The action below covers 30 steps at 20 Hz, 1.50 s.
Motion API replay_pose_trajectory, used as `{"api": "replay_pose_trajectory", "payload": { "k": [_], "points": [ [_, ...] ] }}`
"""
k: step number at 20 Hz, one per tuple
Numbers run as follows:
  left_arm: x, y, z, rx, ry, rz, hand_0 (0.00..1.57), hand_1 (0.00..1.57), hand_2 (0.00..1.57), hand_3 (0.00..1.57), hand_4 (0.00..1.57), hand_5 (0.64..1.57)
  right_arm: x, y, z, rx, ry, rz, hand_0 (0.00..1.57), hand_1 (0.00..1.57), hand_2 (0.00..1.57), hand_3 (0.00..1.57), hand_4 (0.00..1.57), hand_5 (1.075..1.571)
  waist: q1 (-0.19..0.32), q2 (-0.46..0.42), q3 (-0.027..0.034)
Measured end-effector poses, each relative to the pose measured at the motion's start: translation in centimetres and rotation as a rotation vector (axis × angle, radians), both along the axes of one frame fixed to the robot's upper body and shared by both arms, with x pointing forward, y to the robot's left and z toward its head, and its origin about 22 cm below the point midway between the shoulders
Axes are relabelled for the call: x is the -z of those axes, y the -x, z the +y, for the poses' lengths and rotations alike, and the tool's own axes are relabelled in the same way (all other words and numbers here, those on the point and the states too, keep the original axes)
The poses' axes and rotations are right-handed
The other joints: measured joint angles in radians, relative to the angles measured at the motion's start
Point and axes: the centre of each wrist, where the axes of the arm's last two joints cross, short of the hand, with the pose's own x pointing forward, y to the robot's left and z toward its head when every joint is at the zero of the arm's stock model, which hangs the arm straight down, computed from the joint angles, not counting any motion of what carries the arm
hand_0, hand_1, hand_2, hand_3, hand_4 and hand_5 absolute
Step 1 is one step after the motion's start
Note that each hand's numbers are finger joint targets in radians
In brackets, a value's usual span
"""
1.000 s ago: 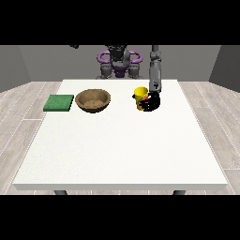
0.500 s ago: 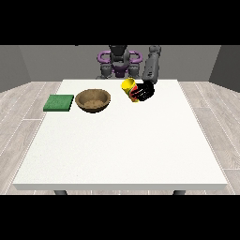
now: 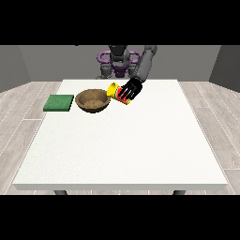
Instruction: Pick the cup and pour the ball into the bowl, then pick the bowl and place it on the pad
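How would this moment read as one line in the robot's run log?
phase: pouring | hand at the view's right: holds cup, tilted toward bowl | ball: not visible | bowl: on table | pad: bare, beside bowl

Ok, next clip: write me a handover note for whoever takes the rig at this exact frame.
Hand at the view's right: curled round the yellow and red cup, tilted, mouth toward the brown wooden bowl.
Other hand: not in view.
Bowl sits on the white table, beside the green square pad, apart from it.
Ball: cannot be seen.
Done: cup picked, tilted at the bowl.
Left: finish pour, move bowl onto pad.
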Motion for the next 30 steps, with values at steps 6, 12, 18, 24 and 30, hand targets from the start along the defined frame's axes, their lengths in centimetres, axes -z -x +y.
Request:
{"api": "replay_pose_trajectory", "payload": {
  "k": [6,12,18,24,30],
  "points": [
    [-0.7,-0.8,-0.7,-0.075,-0.179,-0.020,1.38,1.38,1.57,1.57,0.85,1.559,0.9,-0.4,0.4,-0.003,0.001,0.015,0.00,0.00,0.00,0.00,0.34,1.565,0.000,-0.011,0.0000],
    [-1.0,-1.4,-2.8,-0.082,-0.462,-0.031,1.34,1.34,1.50,1.53,0.93,1.509,2.5,-1.5,0.9,-0.002,-0.004,0.067,0.00,0.00,0.00,0.00,0.37,1.565,0.010,-0.059,0.0013],
    [0.9,-0.6,-6.3,-0.007,-0.771,0.000,1.47,1.47,1.57,1.57,0.98,1.490,3.9,-2.4,0.5,0.027,-0.009,0.126,0.00,0.00,0.00,0.00,0.38,1.565,0.040,-0.122,0.0015],
    [1.1,-0.3,-9.6,0.044,-1.112,-0.024,1.50,1.50,1.57,1.57,1.06,1.505,6.5,-2.9,-0.5,0.065,-0.015,0.209,0.00,0.00,0.00,0.00,0.37,1.566,0.078,-0.200,0.0015],
    [1.4,1.1,-12.9,0.050,-1.252,-0.038,1.50,1.50,1.57,1.57,1.06,1.506,8.4,-3.4,-1.1,0.074,-0.017,0.251,0.00,0.00,0.00,0.00,0.38,1.565,0.089,-0.235,0.0000]
  ]
}}
